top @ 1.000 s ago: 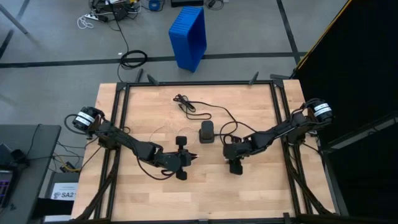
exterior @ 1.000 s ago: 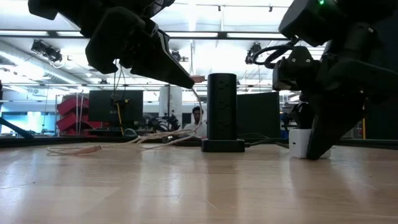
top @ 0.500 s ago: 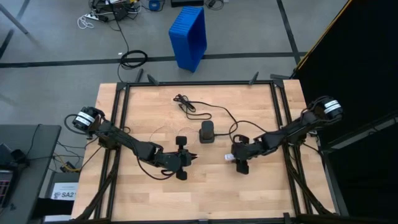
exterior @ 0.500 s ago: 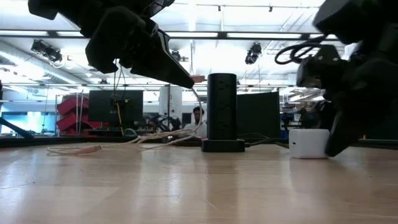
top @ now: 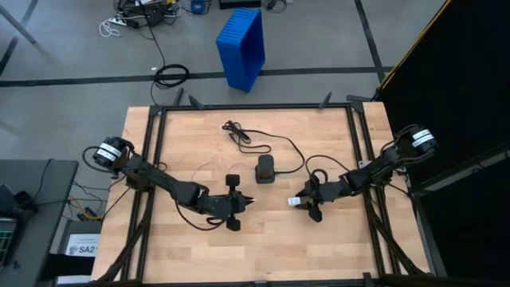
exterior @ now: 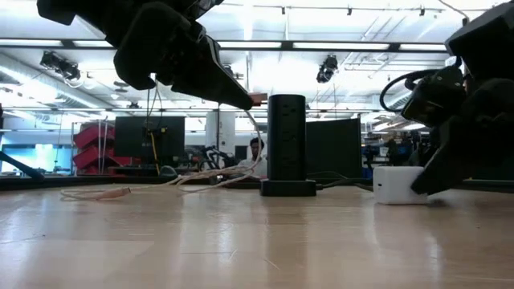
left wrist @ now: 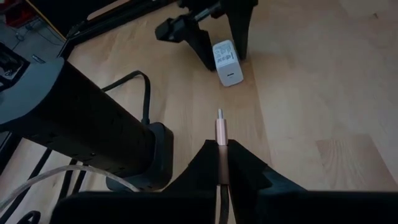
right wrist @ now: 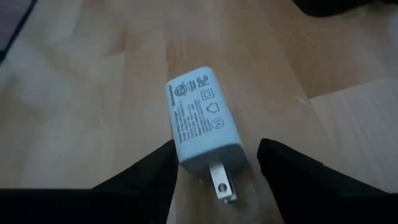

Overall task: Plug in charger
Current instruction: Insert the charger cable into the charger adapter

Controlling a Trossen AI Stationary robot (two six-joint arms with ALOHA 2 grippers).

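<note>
The right tool (top: 312,204) is poised, fingers spread, around the white charger (top: 296,202) lying loose on the counter (top: 335,239) beside the power strip (top: 264,170). Left tool (top: 248,201) stays clenched on the cable plug (left wrist: 220,129), unplugged.

wooden table (top: 199,143) seen from straight above, black power strip (top: 264,169) standing near the middle with its cord looping off toward the far edge. left gripper (top: 249,201) points past it from just beside. right gripper (top: 303,204) sits right by a small white charger (top: 294,202). blue bin (top: 241,46) on the floor beyond.
</note>
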